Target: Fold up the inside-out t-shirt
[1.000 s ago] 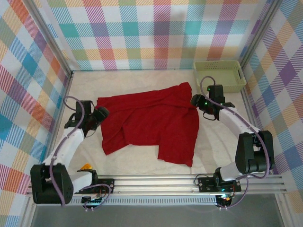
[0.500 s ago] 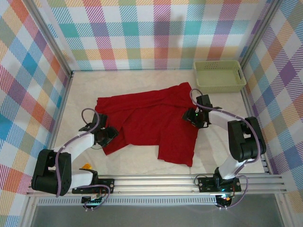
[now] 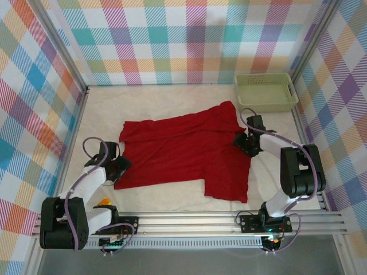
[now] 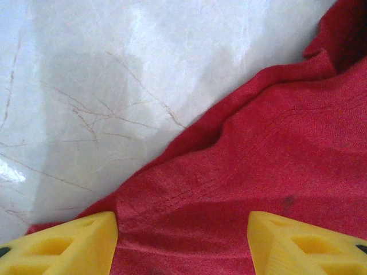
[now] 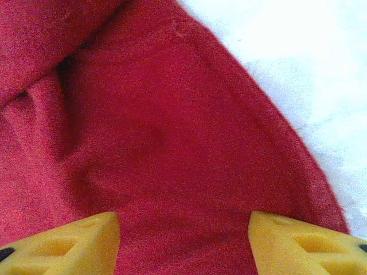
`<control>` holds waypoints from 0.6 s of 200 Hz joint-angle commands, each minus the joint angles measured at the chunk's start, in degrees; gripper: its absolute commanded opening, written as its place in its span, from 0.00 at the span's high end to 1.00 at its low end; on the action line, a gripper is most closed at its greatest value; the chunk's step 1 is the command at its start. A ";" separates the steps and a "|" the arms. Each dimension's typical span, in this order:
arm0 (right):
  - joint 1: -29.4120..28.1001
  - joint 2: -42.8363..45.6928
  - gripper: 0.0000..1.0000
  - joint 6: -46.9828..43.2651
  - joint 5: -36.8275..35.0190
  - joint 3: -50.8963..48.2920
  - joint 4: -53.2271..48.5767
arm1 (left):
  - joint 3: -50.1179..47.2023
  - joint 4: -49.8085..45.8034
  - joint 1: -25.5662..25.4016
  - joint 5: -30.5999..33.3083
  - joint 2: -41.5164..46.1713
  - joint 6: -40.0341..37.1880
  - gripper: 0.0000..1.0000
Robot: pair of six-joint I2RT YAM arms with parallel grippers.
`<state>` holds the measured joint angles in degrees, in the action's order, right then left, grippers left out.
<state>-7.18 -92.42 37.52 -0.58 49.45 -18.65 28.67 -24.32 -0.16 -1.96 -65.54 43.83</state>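
Two black-and-white arms reach in from the near rail in the top view, one at each side of a plain deep-red soft cloth t-shirt (image 3: 183, 152). It lies spread and wrinkled on the white crinkled table cover (image 3: 160, 100), approx mid-table. The left gripper (image 3: 119, 167) sits at the t-shirt's near-left corner, touching the hem; the right gripper (image 3: 243, 141) sits on its right edge, just below the far-right bump of cloth. On the right a flap of cloth reaches toward the near rail. A pale green slotted plastic basket (image 3: 265, 76) stands in the far-right corner, apart from the t-shirt, w/ pastel plaid walls (image 3: 172, 34) on 3 sides. Jaw gap too small to judge from up here. Left wrist view: left gripper (image 4: 183, 243) has its yellow wedge fingers (image 4: 74, 243) spread wide, red knit lying btwn them, not clamped. The t-shirt (image 4: 258, 160) takes the lower right, edge running diagonally, bare cover (image 4: 86, 86) upper left. Right wrist view: right gripper (image 5: 183, 243) likewise wide, yellow fingers (image 5: 304, 243) apart w/ cloth under the gap. The t-shirt (image 5: 143, 114) shows a curved hem at right, w/ white cover (image 5: 309, 51) in the top-right corner.
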 commanded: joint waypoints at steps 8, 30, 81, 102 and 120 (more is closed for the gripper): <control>0.21 6.13 0.36 -4.32 -2.92 0.50 -7.80 | 2.44 -3.93 0.01 -1.71 1.70 -2.47 0.38; -0.19 11.26 0.35 -4.82 -2.97 -1.48 -12.20 | 4.52 -9.50 -5.42 2.02 5.73 -1.40 0.36; -3.39 19.52 0.35 -3.29 -2.76 -7.66 -17.67 | 3.62 -13.60 -8.92 11.17 11.64 0.90 0.24; -4.22 18.77 0.35 -5.32 -0.40 -6.63 -15.37 | 10.36 -9.64 -7.65 8.29 4.04 -3.54 0.25; -4.93 16.53 0.36 -8.36 0.00 -2.22 -13.15 | 20.65 -9.19 -7.42 10.39 -5.82 -7.09 0.27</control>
<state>-11.27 -73.80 33.19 -2.33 42.52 -33.98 37.50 -36.14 -8.36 5.52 -62.17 42.06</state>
